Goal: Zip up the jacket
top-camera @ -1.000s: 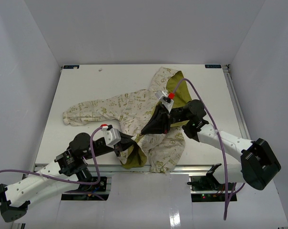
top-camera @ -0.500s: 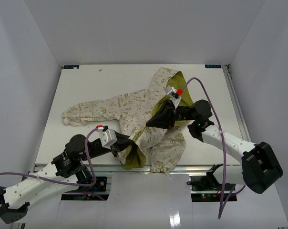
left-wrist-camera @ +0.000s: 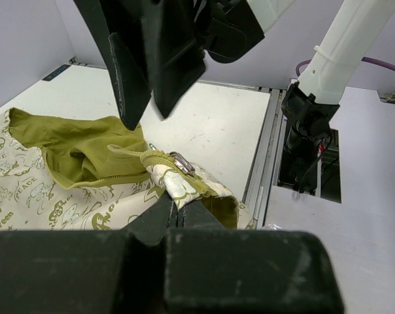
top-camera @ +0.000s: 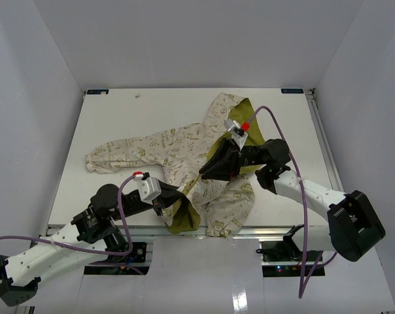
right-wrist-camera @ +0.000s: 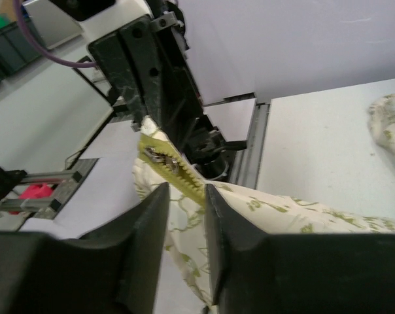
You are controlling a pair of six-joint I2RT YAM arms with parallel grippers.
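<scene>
As the hem is the anchor of this step, I begin there. In the lower middle of the top view the left pincer (top-camera: pixel 166 204) is closed on the bottom corner of the jacket (top-camera: pixel 165 147). It grips just under the metal slider (left-wrist-camera: pixel 180 161), which sits near the centre of its wrist view. A little higher and to the right, the right pincer (top-camera: pixel 205 174) hangs over the front opening. In its wrist view the jaws stand slightly apart, with the strip of zipper teeth (right-wrist-camera: pixel 184 178) passing between them. I judge that it surrounds the strip and does not squeeze it. Farther back, one sleeve (top-camera: pixel 103 160) lies flat on the table (top-camera: pixel 119 111) toward the left of the frame. The hood (top-camera: pixel 227 108) points to the upper middle.

To do the step well, I think the left pincer should hold the hem low and tight, so that the teeth run straight. The right one should close on the slider itself, not on the cloth, and pull along the teeth toward the hood. A sideways pull could jam the slider.

Compared with one second before, the right pincer sits a little higher and more to the right. Its jaws, closed then, have parted. The left pincer has hardly moved.
</scene>
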